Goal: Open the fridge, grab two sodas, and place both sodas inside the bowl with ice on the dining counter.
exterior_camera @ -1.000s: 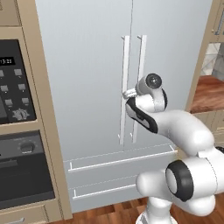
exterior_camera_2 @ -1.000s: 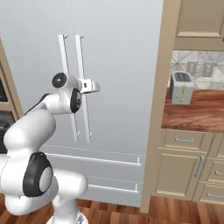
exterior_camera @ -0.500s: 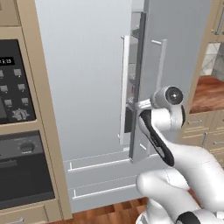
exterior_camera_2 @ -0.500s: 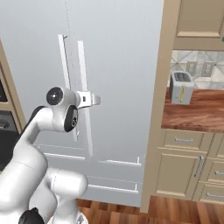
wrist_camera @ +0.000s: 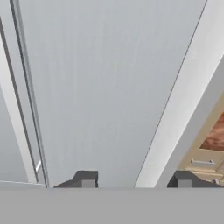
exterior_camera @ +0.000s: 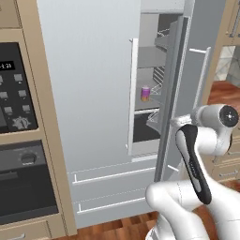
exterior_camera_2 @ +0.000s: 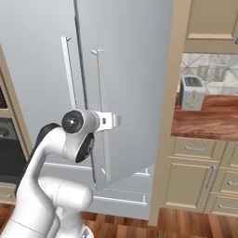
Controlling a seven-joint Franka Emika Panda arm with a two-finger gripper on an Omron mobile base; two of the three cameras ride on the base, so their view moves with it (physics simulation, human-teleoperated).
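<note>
The pale grey fridge (exterior_camera: 89, 93) has its right door (exterior_camera_2: 135, 93) swung partly open. Through the gap I see grey shelves and one soda, a small purple can (exterior_camera: 145, 93), on a middle shelf. My gripper (exterior_camera_2: 116, 121) is at the open door's long white handle (exterior_camera_2: 100, 107), about mid-height. In the hand view my gripper (wrist_camera: 135, 180) is open. Its two tips stand well apart against the door face, and the white handle bar (wrist_camera: 175, 113) runs up from between them. The bowl and the dining counter are out of view.
A black built-in oven (exterior_camera: 18, 140) in tan cabinetry stands left of the fridge. To the right is a wall counter (exterior_camera_2: 209, 116) with a toaster (exterior_camera_2: 191, 93) and drawers (exterior_camera_2: 195, 148) below it. The fridge's own drawers (exterior_camera: 112, 176) lie under the doors.
The right fridge door has gone from shut to partly open, baring the shelves and the can. My arm has drawn back with the handle, and the fingers have parted.
</note>
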